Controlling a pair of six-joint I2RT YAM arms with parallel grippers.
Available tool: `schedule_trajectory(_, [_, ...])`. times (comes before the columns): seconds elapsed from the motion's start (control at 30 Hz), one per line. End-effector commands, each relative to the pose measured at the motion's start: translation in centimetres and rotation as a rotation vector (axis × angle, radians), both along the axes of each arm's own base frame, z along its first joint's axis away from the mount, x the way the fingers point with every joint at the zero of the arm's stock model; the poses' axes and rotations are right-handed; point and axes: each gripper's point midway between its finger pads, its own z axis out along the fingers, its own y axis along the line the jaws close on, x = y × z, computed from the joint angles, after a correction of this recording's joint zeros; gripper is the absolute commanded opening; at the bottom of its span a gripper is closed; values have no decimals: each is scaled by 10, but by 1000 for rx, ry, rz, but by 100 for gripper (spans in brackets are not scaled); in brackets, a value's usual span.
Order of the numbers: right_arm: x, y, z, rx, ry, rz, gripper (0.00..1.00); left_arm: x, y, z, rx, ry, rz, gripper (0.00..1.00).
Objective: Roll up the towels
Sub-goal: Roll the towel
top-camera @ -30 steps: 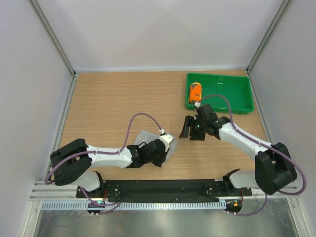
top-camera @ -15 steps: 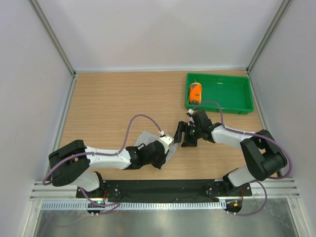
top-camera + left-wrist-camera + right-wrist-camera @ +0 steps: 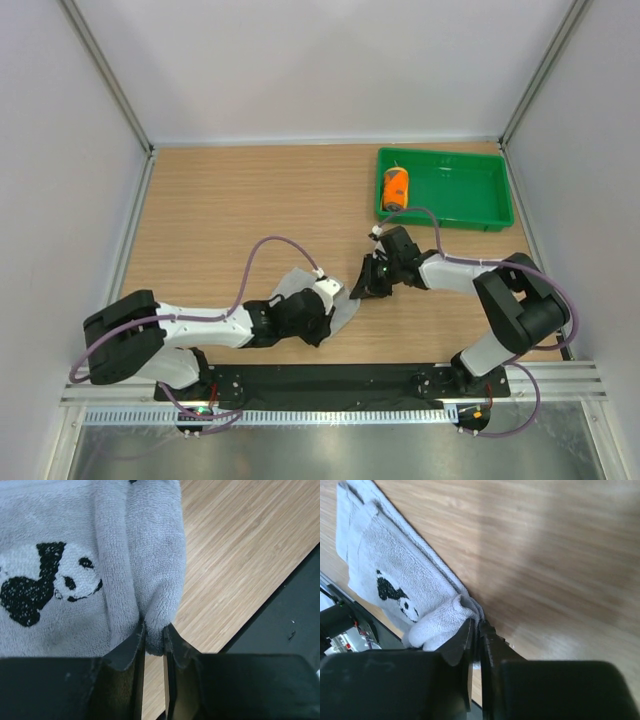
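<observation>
A light grey towel (image 3: 289,283) with a black panda print (image 3: 35,577) lies near the table's front edge. One side of it is folded into a thick roll-like lip (image 3: 155,555). My left gripper (image 3: 153,630) is shut on the end of that lip. My right gripper (image 3: 476,625) has come in from the right and is shut on the thin edge of the same grey towel (image 3: 395,580), next to the bunched fold. From above, the left gripper (image 3: 318,318) and the right gripper (image 3: 362,288) sit close together. The orange towel (image 3: 396,187) lies rolled in the green tray.
The green tray (image 3: 460,190) stands at the back right, with the orange roll at its left end. A black base rail (image 3: 330,385) runs along the near edge just in front of the towel. White walls enclose the table on three sides.
My right arm has swung left from near the tray to the grey towel, and its jaws have gone from open to shut. The left gripper keeps its grip and has drifted slightly left.
</observation>
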Motion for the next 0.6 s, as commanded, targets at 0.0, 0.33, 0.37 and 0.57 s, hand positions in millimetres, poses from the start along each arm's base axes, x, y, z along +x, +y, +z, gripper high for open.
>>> schedule_trajectory(0.0, [4, -17, 10, -97, -72, -6, 9, -16, 11, -4, 4, 60, -4, 0])
schedule_trajectory(0.33, [0, -36, 38, -178, -100, -32, 5, -17, 1, 27, 9, -43, -14, 69])
schedule_trajectory(0.37, [0, -36, 40, -179, -103, -29, 4, -19, -1, 30, 17, -62, -27, 72])
schedule_trajectory(0.57, [-1, -35, 46, -196, -103, -15, 4, -19, -16, 54, 115, -223, -48, 76])
